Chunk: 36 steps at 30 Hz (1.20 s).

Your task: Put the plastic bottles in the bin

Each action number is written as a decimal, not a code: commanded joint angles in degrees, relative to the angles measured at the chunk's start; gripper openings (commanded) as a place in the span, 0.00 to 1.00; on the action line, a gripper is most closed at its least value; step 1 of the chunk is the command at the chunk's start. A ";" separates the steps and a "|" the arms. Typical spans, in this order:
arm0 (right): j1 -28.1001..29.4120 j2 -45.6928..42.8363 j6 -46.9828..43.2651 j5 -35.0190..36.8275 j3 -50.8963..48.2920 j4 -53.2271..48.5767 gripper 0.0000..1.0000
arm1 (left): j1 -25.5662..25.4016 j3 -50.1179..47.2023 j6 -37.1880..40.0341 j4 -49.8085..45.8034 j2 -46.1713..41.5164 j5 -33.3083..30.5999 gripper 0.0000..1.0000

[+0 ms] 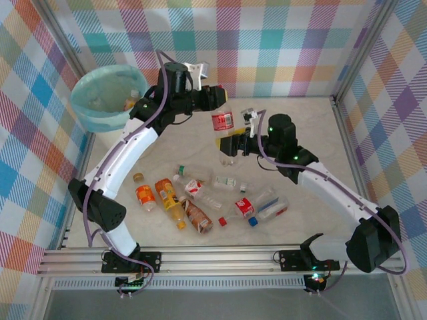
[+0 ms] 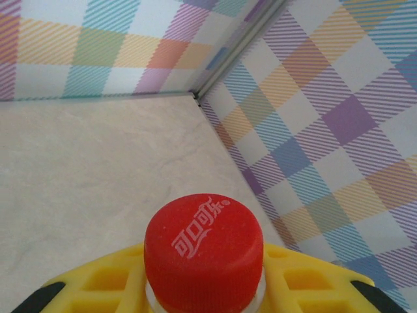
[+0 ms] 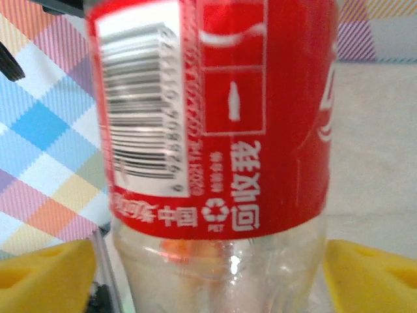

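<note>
Top external: left pincer (image 1: pixel 219 100) is clamped on the neck of a red-label bottle (image 1: pixel 223 122) hanging upright beneath it, bin (image 1: pixel 77 100) well apart on the side of its arm; left wrist shows the red cap (image 2: pixel 204 244) seated between its yellow fingers (image 2: pixel 98 283). Right pincer (image 1: pixel 235 142) straddles the same bottle's clear lower body, a yellow finger (image 3: pixel 42 277) on each flank, but I cannot tell if it grips or stands apart. Loose bottles (image 1: pixel 193 200) lie on the table (image 1: pixel 167 143) nearer the bases than both pincers.
</note>
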 commanded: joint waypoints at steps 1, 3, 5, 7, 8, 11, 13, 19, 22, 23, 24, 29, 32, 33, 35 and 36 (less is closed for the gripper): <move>0.27 -1.75 -1.71 4.84 4.60 -2.82 0.98 | 0.72 -1.00 2.16 1.10 -4.57 -3.88 0.00; 0.33 -1.99 -1.79 6.32 6.11 -3.80 1.00 | 0.90 -1.36 2.72 1.05 -6.25 -6.20 0.00; 0.35 -2.21 -1.25 7.61 7.06 -3.82 1.00 | 1.23 -1.45 3.69 0.90 -7.86 -8.86 0.00; 0.31 -2.28 -0.83 8.18 8.16 -3.82 1.00 | 1.71 -1.49 5.61 0.71 -9.75 -12.76 0.00; 0.36 -2.15 -0.86 8.35 8.84 -3.82 1.00 | 2.06 -1.37 6.53 0.63 -10.47 -14.82 0.00; 0.52 -1.63 -0.59 9.28 10.90 -3.54 0.99 | 4.95 -0.56 7.68 0.17 -12.34 -18.86 0.00; 0.62 -0.78 -0.29 9.68 12.62 -3.38 1.00 | 7.55 0.43 8.31 -0.18 -13.38 -20.56 0.00; 1.14 2.48 0.73 9.26 15.84 -2.42 1.00 | 15.64 0.35 10.51 2.47 -16.13 -27.90 0.00; 1.32 3.23 1.53 8.70 16.50 -2.27 1.00 | 19.33 1.11 10.43 3.74 -16.89 -29.71 0.00; 1.36 3.34 1.56 8.34 16.57 -2.24 0.99 | 20.49 1.42 10.38 4.04 -17.05 -29.88 0.00; 1.47 3.43 1.56 8.21 16.57 -2.17 0.99 | 21.62 1.54 10.63 4.72 -17.10 -30.34 0.00; 1.72 3.43 1.53 7.89 16.07 -3.03 0.99 | 26.70 -0.48 10.54 7.79 -17.46 -38.25 0.00; 1.82 3.67 1.20 7.95 15.86 -3.56 0.98 | 30.77 -1.93 9.52 9.13 -16.54 -41.39 0.00; 1.85 3.89 1.12 7.86 16.19 -3.72 0.98 | 32.14 -1.67 8.96 8.54 -15.73 -41.46 0.00; 2.08 4.84 1.02 7.06 17.59 -4.55 0.97 | 34.12 -1.28 9.01 7.82 -13.86 -40.78 0.00; 2.32 5.49 0.90 6.36 18.65 -4.85 0.96 | 34.82 -1.55 9.30 8.02 -12.89 -40.25 0.00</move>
